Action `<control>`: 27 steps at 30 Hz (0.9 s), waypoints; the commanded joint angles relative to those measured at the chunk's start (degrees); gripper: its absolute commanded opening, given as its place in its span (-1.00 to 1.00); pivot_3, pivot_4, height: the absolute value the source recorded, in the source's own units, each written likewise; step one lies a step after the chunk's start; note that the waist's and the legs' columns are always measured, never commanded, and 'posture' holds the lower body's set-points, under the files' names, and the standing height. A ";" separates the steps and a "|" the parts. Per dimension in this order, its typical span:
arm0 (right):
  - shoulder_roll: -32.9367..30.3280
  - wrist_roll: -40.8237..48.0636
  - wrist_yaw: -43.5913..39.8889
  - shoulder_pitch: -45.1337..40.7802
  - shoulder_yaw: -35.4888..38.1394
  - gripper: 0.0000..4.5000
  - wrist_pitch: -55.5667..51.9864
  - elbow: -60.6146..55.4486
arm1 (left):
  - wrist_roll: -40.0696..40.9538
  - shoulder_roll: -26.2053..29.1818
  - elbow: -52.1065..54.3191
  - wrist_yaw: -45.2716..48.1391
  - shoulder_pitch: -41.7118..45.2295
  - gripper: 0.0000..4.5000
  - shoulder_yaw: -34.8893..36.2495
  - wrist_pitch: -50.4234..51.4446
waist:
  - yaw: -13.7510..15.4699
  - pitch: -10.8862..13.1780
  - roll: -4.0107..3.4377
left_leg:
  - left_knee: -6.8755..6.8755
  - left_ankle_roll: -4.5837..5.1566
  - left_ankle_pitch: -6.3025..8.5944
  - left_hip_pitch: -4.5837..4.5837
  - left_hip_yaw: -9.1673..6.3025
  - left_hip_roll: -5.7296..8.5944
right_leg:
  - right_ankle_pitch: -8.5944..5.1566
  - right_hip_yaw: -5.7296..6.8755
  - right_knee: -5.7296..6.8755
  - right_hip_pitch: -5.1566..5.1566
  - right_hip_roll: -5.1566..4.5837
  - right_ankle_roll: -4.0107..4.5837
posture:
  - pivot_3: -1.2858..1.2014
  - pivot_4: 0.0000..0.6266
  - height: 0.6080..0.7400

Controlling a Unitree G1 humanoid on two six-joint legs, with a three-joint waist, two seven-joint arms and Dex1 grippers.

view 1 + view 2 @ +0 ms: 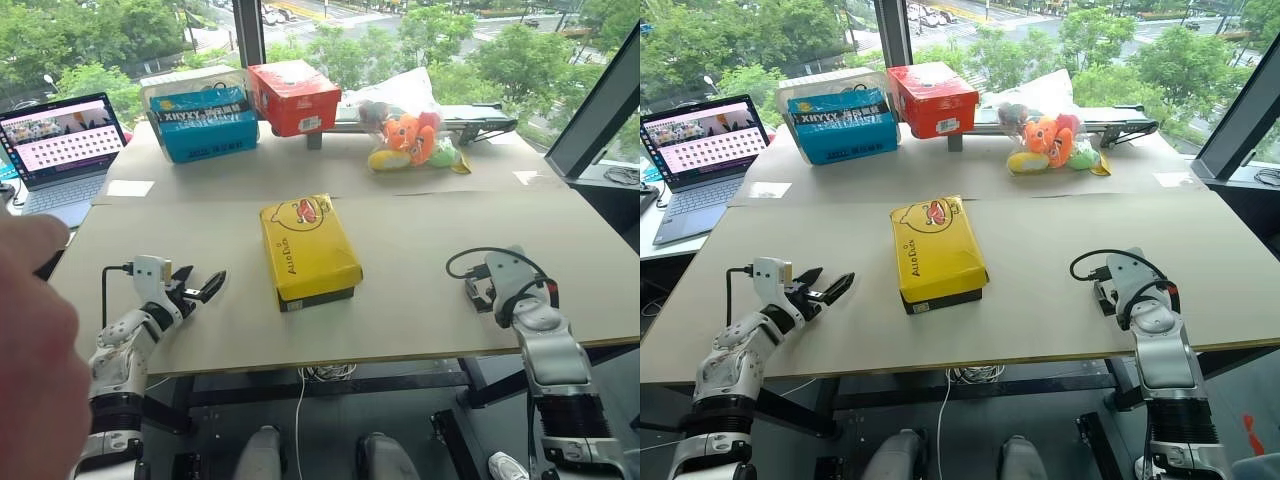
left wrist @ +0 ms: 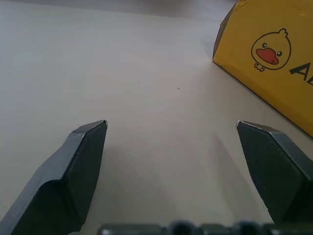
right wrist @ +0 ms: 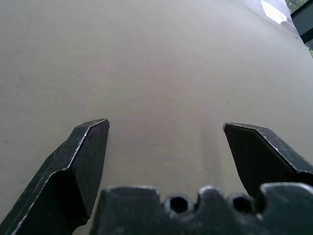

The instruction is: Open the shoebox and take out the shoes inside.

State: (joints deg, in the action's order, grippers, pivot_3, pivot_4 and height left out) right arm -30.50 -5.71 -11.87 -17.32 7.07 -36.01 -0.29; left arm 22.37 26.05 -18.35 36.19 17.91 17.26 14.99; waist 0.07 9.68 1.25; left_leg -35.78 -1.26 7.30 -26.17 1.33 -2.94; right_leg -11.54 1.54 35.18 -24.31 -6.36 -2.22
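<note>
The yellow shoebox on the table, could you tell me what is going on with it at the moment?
Nothing is handling it yet. The yellow shoebox lies closed in the middle of the table, its duck-print lid on top. The left gripper and right gripper sit over the table on either side of it, fingers open and empty, clear of the box. No shoes are out.

You see a yellow shoebox with duck print, black base; far back a red box, blue box, orange-yellow plush toys; beige table.
</note>
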 commanded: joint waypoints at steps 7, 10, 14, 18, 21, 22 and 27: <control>-3.96 6.33 -12.22 -4.55 0.26 0.97 3.34 -2.61 | 5.86 11.14 20.29 20.45 -7.63 1.00 -6.99 6.27 | -0.74 0.07 0.07 | 0.02 -0.02 0.01 -0.13 0.10 -0.04 | 0.00 -0.10 -0.02 -0.20 0.00 0.02 | 0.03 -0.52 0.87; -7.09 15.44 -25.56 -6.57 -0.15 0.97 1.69 -6.97 | 9.27 19.60 25.71 29.98 -9.92 1.00 -4.28 6.74 | -1.32 0.11 0.06 | 0.09 -0.01 0.01 -0.15 0.11 -0.13 | -0.07 -0.13 0.05 -0.34 0.07 0.14 | 0.03 -0.52 0.87; -9.91 22.91 -36.38 -6.65 -0.68 0.97 1.83 -10.35 | 9.62 25.18 23.06 35.62 -9.86 1.00 -3.04 6.10 | -1.27 0.12 0.04 | 0.24 0.00 0.01 -0.06 0.14 -0.13 | -0.13 -0.26 0.15 -0.49 0.14 0.23 | 0.03 -0.52 0.87; -11.39 26.58 -40.21 -7.88 -1.35 0.97 0.56 -14.21 | 10.02 28.29 18.74 38.82 -8.52 1.00 -0.58 6.23 | -0.84 0.17 0.14 | 0.26 -0.02 0.02 -0.11 0.20 -0.13 | -0.13 -0.27 0.10 -0.56 0.11 0.22 | 0.03 -0.52 0.87; -10.54 26.41 -39.00 -11.95 -3.41 0.97 -0.27 -16.08 | 11.32 29.96 13.96 40.92 -8.61 1.00 2.85 5.73 | -1.16 0.22 0.14 | 0.27 -0.02 0.02 -0.23 0.26 -0.15 | -0.12 -0.33 0.20 -0.82 0.11 0.23 | 0.03 -0.52 0.87; -10.68 25.36 -38.68 -12.42 -4.41 0.97 0.18 -15.69 | 11.43 29.96 13.38 41.31 -9.01 1.00 3.34 5.52 | -1.19 0.22 0.14 | 0.27 -0.03 0.02 -0.22 0.28 -0.15 | -0.12 -0.37 0.24 -0.86 0.11 0.23 | 0.03 -0.52 0.87; -10.54 20.39 -38.54 -13.60 -9.18 0.97 4.80 -9.34 | 10.95 29.55 13.20 41.24 -11.48 1.00 4.32 6.10 | -0.52 0.22 0.16 | 0.36 -0.06 0.04 -0.19 0.35 -0.15 | -0.13 -0.23 0.10 -0.93 0.00 0.24 | 0.03 -0.52 0.87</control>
State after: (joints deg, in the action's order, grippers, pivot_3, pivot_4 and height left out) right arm -41.07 15.97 -50.54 -29.97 -1.83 -33.74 -11.17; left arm 32.87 55.37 -5.99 77.12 6.73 19.92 21.43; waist -0.45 9.90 1.40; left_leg -35.43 -1.32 7.34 -26.37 1.73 -3.08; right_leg -11.67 1.34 35.22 -25.25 -6.42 -1.99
